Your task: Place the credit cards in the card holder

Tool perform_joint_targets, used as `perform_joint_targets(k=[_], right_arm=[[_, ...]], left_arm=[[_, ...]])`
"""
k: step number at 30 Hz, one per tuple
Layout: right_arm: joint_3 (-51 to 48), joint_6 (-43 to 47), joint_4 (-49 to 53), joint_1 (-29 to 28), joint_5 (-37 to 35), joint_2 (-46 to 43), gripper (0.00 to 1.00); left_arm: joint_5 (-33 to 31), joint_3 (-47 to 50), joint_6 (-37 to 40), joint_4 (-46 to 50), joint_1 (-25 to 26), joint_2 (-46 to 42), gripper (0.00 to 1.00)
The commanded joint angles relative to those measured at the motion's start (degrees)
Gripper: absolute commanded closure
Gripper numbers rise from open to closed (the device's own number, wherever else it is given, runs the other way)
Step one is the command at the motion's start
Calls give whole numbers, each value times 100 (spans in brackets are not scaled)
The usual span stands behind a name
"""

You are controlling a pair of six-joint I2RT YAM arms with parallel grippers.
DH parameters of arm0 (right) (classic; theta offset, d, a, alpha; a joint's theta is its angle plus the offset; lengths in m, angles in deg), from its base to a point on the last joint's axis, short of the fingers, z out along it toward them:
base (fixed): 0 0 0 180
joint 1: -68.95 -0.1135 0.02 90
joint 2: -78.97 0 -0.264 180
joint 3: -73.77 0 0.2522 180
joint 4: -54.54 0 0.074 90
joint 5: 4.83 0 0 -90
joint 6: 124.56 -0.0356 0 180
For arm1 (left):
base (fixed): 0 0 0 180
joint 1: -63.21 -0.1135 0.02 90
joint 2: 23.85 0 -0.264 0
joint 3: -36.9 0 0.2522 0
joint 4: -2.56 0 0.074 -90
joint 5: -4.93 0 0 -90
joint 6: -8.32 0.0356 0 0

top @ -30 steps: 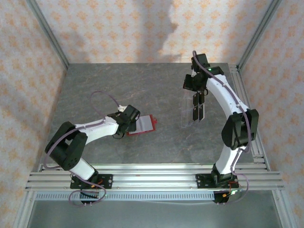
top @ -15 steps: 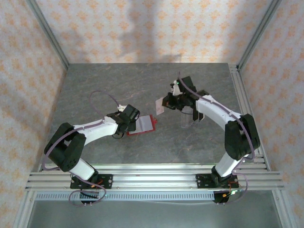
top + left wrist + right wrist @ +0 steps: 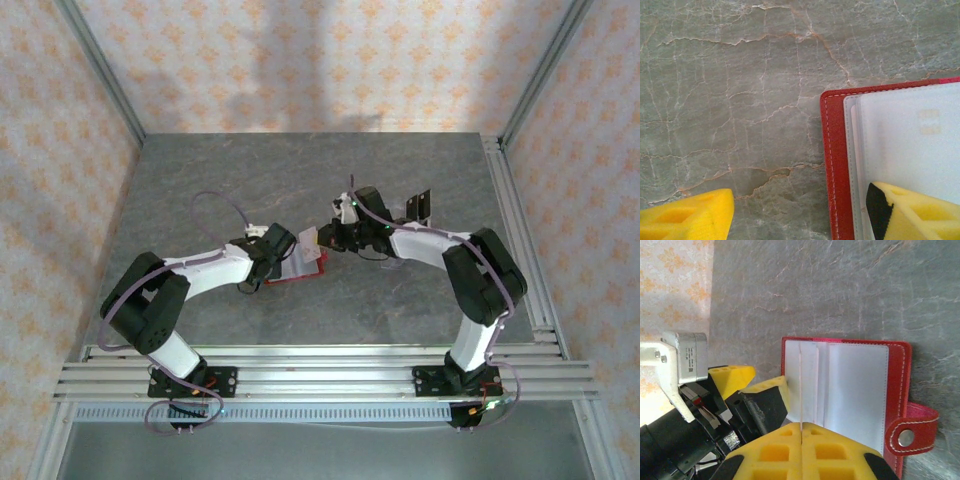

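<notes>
At left on the desk point(image 3: 250, 170), the left pincer point(image 3: 800, 207) stands partly open and grips nothing. One finger point(image 3: 920, 212) presses the pale lining of the open red holder point(image 3: 832, 165); the other is over bare desk. The holder lies flat at mid-desk. Above its lining, the right pincer point(image 3: 801, 432) is closed on a card point(image 3: 801, 382), held edge-on. Farther right, dark cards point(image 3: 418, 205) stand tilted, well apart from the holder.

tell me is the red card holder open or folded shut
The card holder is open, spread flat on the table: pale lining faces up in both wrist views and the snap tab sticks out unfastened.
</notes>
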Motion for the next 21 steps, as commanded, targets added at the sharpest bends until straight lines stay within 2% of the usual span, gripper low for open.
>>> perform_joint_targets(k=[1, 10, 16, 21], right_arm=[[-170, -143, -871, -83, 97, 118, 100], [-751, -655, -2329, -207, -126, 438, 100], [-851, -829, -2860, -273, -153, 705, 100], [-781, -812, -2915, -335, -196, 893, 100]], left_arm=[[-295, 66, 19, 300, -17, 170, 28], [-232, 97, 34, 250, -11, 142, 29], [-186, 142, 27, 199, -10, 152, 29], [-180, 152, 31, 166, -13, 154, 29]])
